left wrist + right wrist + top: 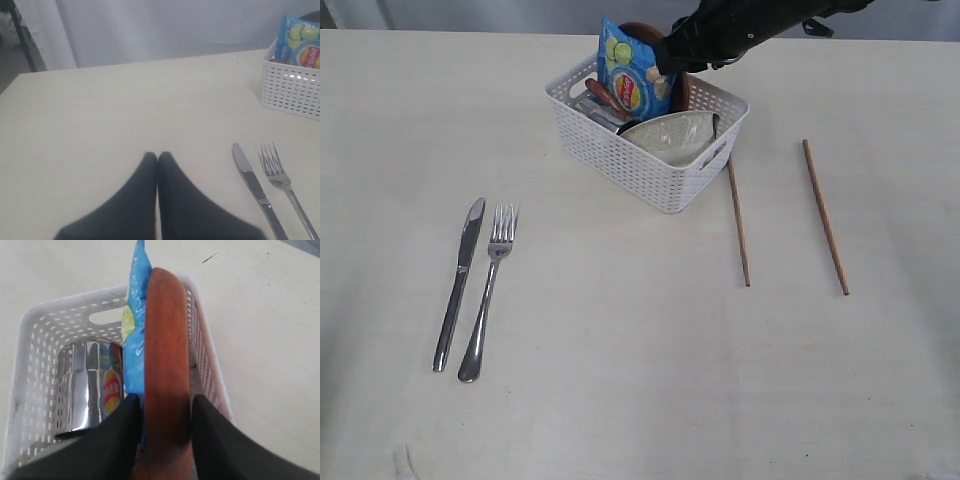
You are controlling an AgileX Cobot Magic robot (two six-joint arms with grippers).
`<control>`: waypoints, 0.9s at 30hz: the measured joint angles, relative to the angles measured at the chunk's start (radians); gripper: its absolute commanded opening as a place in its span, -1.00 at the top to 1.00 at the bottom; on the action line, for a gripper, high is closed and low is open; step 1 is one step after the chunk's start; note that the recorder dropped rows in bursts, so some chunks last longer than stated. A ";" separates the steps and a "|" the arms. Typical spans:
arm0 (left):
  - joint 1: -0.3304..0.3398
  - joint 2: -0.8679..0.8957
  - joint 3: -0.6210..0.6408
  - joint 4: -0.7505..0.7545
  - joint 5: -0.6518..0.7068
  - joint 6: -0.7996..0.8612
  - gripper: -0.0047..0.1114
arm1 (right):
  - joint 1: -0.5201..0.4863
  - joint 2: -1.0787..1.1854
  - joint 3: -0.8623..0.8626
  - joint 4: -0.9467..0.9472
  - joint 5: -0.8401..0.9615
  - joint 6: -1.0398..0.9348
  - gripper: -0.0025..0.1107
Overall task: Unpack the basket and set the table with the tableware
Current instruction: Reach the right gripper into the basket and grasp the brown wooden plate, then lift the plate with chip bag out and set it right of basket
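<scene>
The plate point(166, 350) between my right gripper's point(166, 399) fingers runs off frame — one finger covers part of the cup point(87, 385); whether the bag's point(132, 305) pinched too, I can't tell.

Left pincer point(158, 156) tips together; right pincer point(166, 400) clamped partway.

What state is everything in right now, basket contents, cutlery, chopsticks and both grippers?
Basket: upright, partly full.
Plate: on edge in the basket, gripped.
Chip bag: upright against the plate.
Bowl: tilted in the basket.
Cup: in the basket.
Spoon: in the basket.
Knife: flat on the table.
Fork: flat beside the knife.
Chopsticks: flat on the table, apart.
Right gripper: closed on the plate.
Left gripper: shut, empty.
</scene>
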 measured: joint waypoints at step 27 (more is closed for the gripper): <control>0.000 0.000 0.000 0.000 0.000 0.000 0.92 | 0.000 -0.002 0.000 0.022 -0.031 -0.002 0.96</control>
